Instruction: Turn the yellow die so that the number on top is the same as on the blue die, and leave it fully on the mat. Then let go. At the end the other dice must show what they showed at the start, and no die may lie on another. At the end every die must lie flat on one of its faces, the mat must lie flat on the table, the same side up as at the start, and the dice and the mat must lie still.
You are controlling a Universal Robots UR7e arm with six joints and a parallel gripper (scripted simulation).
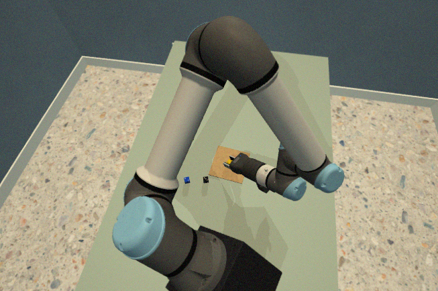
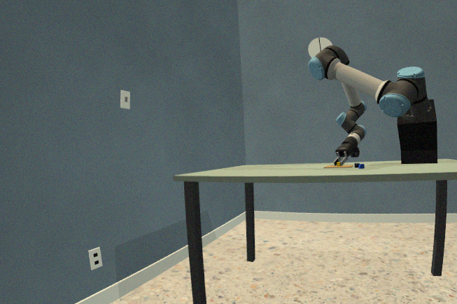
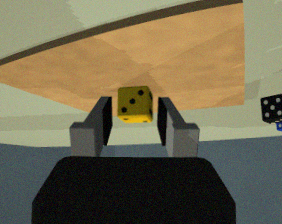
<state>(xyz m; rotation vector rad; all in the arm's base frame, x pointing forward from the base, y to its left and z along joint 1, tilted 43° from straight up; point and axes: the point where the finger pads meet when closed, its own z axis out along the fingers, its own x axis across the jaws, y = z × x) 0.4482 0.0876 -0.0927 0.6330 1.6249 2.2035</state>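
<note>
Yellow cube die sits on the tan flat mat, between the dark two-finger hand's fingers with visible gaps both sides: hand partly open, gripping nothing. Small blue die and black die rest off-mat on the pale green bench, apart.

matt tan mat, speckled stone floor

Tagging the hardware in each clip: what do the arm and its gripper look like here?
The arm has pale grey-white tubular links, dark grey rounded joint housings with black seam rings, and light blue round caps. It rises from a black block pedestal. The gripper has a blocky black body and two flat grey fingers. No cables or markings show.
</note>
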